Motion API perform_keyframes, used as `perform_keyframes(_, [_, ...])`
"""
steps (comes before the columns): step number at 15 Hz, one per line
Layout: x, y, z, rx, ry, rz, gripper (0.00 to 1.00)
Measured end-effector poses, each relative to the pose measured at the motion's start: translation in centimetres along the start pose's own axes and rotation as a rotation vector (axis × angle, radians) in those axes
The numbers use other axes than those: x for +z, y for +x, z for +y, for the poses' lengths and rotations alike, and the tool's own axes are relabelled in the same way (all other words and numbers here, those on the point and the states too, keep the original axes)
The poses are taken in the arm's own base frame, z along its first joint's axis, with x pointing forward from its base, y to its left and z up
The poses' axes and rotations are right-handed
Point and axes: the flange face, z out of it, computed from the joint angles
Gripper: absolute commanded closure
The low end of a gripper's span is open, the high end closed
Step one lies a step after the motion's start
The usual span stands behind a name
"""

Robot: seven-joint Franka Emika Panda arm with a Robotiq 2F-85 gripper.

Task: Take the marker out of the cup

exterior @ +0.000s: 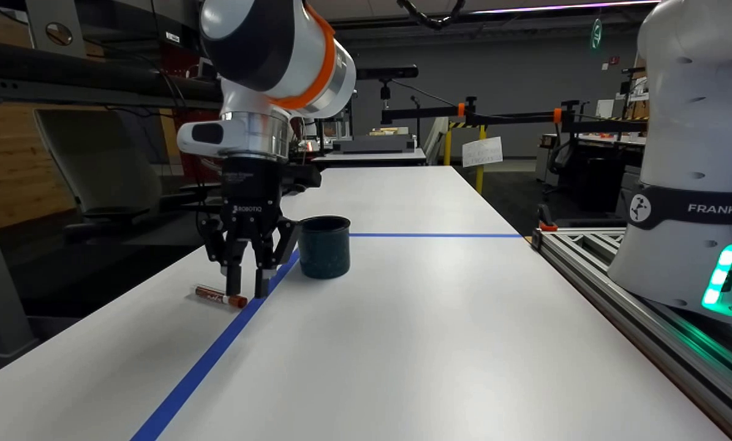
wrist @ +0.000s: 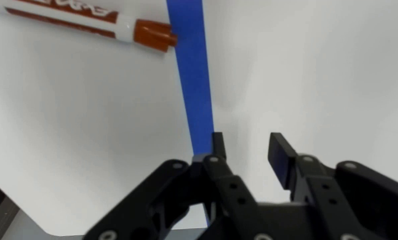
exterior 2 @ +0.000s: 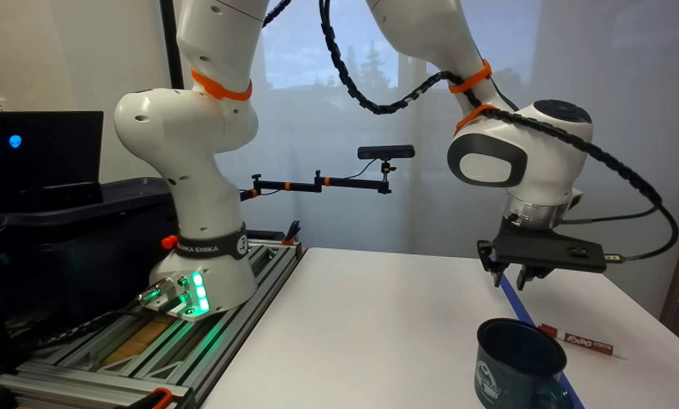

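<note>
The marker (exterior: 217, 296), dark red and white, lies flat on the white table outside the cup. It also lies there in an exterior view (exterior 2: 583, 342), its red cap at the blue tape. In the wrist view the marker (wrist: 72, 20) is at the top left. The dark teal cup (exterior: 324, 250) stands upright beside the tape; it also shows in an exterior view (exterior 2: 501, 383) and is out of the wrist view. My gripper (exterior: 247, 292) is above the table, pointing down, fingers apart with nothing between them. It shows in an exterior view (exterior 2: 509, 284) and the wrist view (wrist: 247, 138).
Blue tape (exterior: 218, 346) runs along the table (exterior: 439, 343); it also shows in the wrist view (wrist: 194, 76). The robot base (exterior 2: 214, 284) stands on a metal frame (exterior 2: 271, 307) at the table's side. A camera on a bar (exterior 2: 386, 152) stands behind.
</note>
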Motion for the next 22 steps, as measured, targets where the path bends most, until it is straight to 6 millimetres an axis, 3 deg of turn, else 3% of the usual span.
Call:
perform_keyframes(3, [-4.2,0.6,1.0,0.097,-0.092,-0.063,0.04])
perform_keyframes(4, [-5.8,0.8,1.1,0.132,-0.119,-0.089,0.01])
perform_keyframes(7, [-10.1,0.9,0.7,0.238,-0.198,-0.170,0.00])
perform_keyframes(10, [-12.9,-0.4,-0.3,0.344,-0.264,-0.261,0.00])
perform_keyframes(13, [-14.0,-1.3,-1.1,0.396,-0.288,-0.288,0.00])
perform_keyframes(22, [-13.8,-1.0,-1.3,0.403,-0.286,-0.287,0.00])
